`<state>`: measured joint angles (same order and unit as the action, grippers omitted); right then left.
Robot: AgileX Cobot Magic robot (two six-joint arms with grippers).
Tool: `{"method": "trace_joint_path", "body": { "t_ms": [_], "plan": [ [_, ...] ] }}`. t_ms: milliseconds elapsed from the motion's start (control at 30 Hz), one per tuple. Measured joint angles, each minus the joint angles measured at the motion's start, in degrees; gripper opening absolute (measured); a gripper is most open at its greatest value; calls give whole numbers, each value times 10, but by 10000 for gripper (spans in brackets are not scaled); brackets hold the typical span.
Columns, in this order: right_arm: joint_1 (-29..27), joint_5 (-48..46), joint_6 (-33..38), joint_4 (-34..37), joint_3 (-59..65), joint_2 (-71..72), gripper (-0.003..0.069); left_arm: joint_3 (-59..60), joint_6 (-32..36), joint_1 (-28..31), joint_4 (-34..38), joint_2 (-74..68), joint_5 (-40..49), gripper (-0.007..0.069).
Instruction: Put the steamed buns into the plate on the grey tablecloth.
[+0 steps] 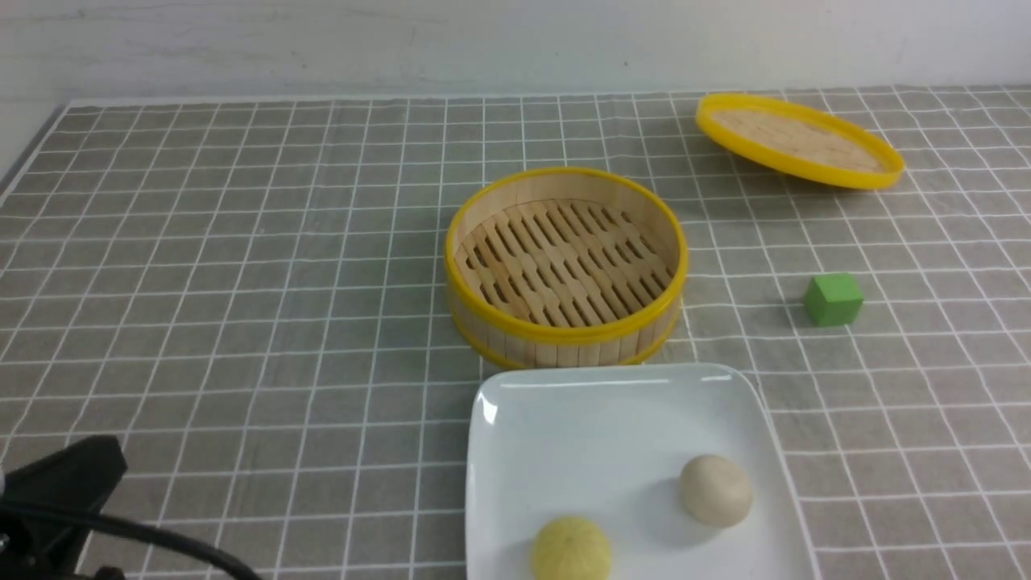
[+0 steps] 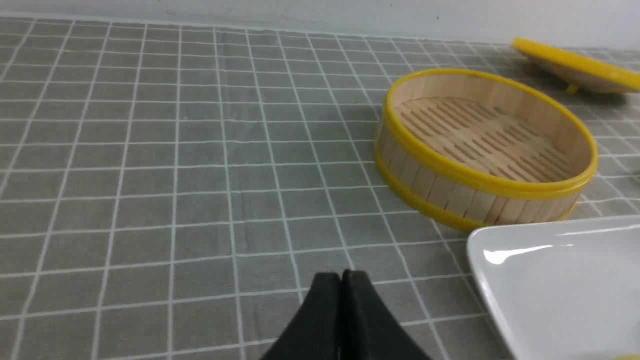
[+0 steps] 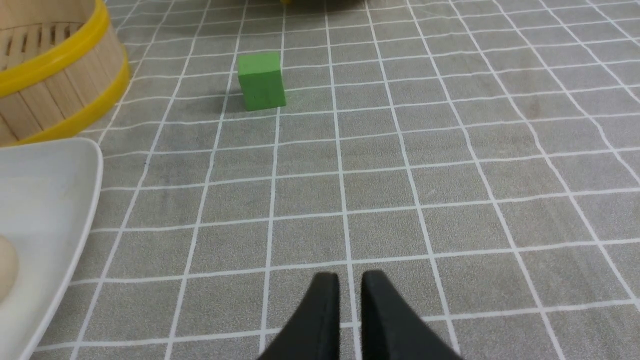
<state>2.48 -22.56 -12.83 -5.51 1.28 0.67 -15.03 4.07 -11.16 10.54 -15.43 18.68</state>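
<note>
The white square plate (image 1: 580,451) lies on the grey tablecloth (image 1: 242,282) at the near middle. The pale yellow bun (image 1: 570,550) and the cream-white bun (image 1: 715,490) both rest in the plate. My left gripper (image 2: 341,274) is shut and empty, raised over the cloth to the left of the plate (image 2: 550,280). My right gripper (image 3: 350,275) is slightly open and empty, over bare cloth to the right of the plate (image 3: 45,200). The cream bun's edge (image 3: 6,267) shows in the right wrist view. The right gripper is out of the front view.
The empty bamboo steamer (image 1: 565,266) stands just behind the plate. Its lid (image 1: 797,141) lies tilted at the back right. A green cube (image 1: 833,299) sits right of the steamer. Part of my left arm (image 1: 64,483) shows at the near left corner.
</note>
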Motion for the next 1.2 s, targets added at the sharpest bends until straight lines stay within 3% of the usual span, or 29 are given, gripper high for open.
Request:
{"method": "trace_joint_path", "body": {
  "t_ms": [200, 233, 400, 533, 1200],
  "plan": [
    [0, 0, 0, 0, 0, 0, 99, 55, -76, 3, -121, 73, -11, 24],
    [0, 0, 0, 0, 0, 0, 100, 79, -113, 18, -150, 97, -18, 27],
    [0, 0, 0, 0, 0, 0, 106, 142, -168, 86, -170, 150, -20, 33],
    [0, 0, 0, 0, 0, 0, 111, 165, -173, 111, -176, 160, -15, 36],
    [0, 0, 0, 0, 0, 0, 135, 166, -176, 89, -203, 161, 24, 55]
  ]
}}
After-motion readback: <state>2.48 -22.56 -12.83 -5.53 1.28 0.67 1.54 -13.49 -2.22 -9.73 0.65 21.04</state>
